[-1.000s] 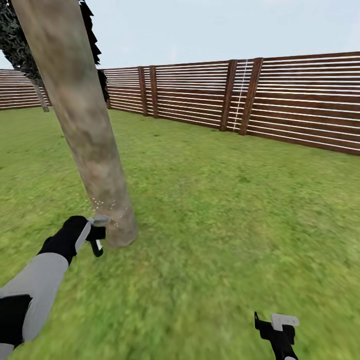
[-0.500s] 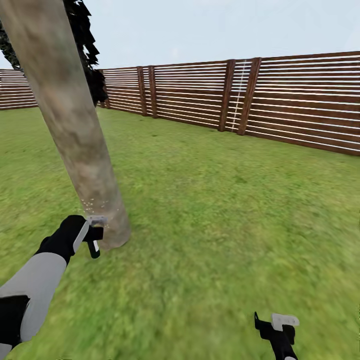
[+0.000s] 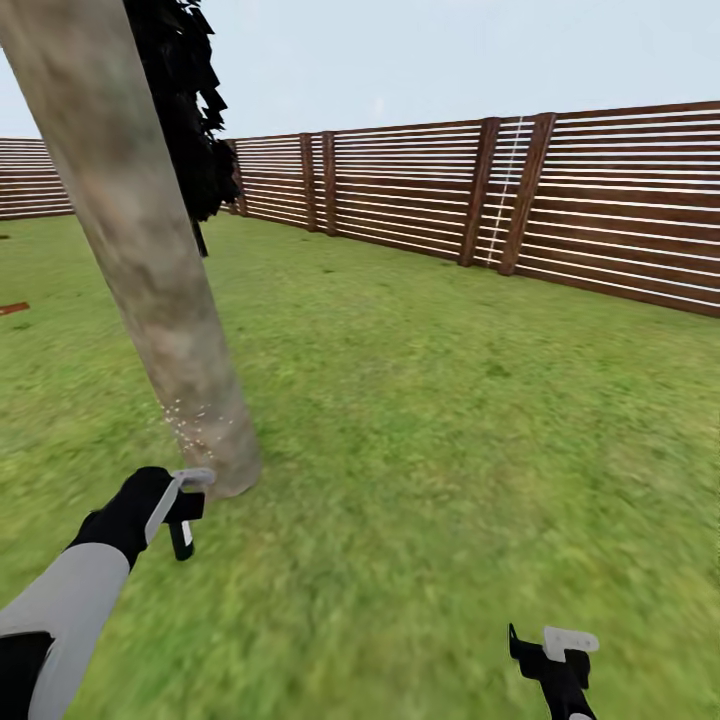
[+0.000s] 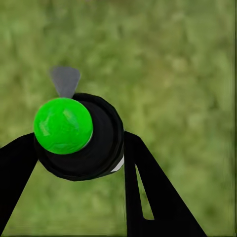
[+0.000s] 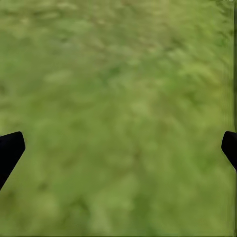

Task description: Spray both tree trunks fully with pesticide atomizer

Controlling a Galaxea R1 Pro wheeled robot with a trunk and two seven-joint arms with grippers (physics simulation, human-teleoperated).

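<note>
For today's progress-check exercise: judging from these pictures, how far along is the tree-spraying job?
Done: the atomizer is off the grass, clamped in the left gripper.
In hand: white pesticide specks drift at the base of the thick tree trunk.
Left: the upper trunk shows no specks, and a second tree is still to spray. The right gripper hangs open over the lawn.

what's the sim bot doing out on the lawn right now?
It is spraying a tree. The left gripper holds the pesticide atomizer, a black bottle with a green cap, low beside the base of the thick tree trunk. A faint cloud of white pesticide specks hangs against the trunk's lowest part. The right gripper hangs open over the grass, holding nothing. A slatted wooden fence rings the lawn behind.
</note>
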